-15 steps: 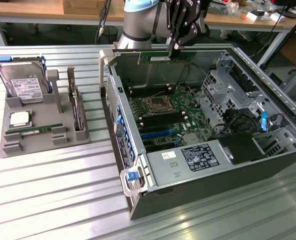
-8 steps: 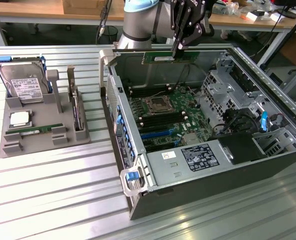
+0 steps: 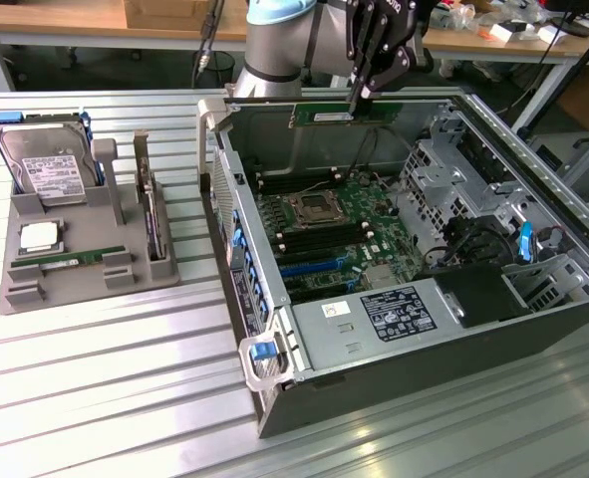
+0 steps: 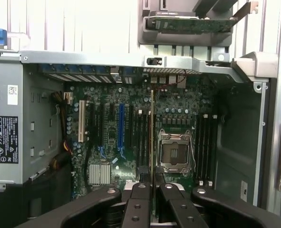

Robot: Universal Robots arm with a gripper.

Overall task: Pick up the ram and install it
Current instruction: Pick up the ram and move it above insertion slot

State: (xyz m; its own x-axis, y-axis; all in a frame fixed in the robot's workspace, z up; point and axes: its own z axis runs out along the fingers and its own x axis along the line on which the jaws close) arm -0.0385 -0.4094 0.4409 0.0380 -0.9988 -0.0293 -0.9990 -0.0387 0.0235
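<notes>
While the gripper (image 3: 356, 106) hangs over the open case (image 3: 274, 329), I note its fingers clenched on the ram (image 3: 322, 117), pinching the stick's upper edge nearer one end. The ram lies level in the grip, long side horizontal; most of its length reaches out from the fingers toward the exterior view's left. It is in the air, at about the height of the case's far rim, apart from the motherboard (image 3: 324, 224) below the gripper. In the wrist view I see the ram (image 4: 152, 137) edge-on, a thin line running out from between the fingers (image 4: 139, 204) of the gripper (image 4: 152, 190). It sits over the motherboard (image 4: 107, 137), between the dark slots (image 4: 140, 137) and the socket (image 4: 173, 152). Well off from the gripper, toward the exterior view's left, a grey tray (image 3: 85, 274) carries a drive (image 3: 45, 169), a second green stick (image 3: 60, 261) and an upright card (image 3: 154, 214).
</notes>
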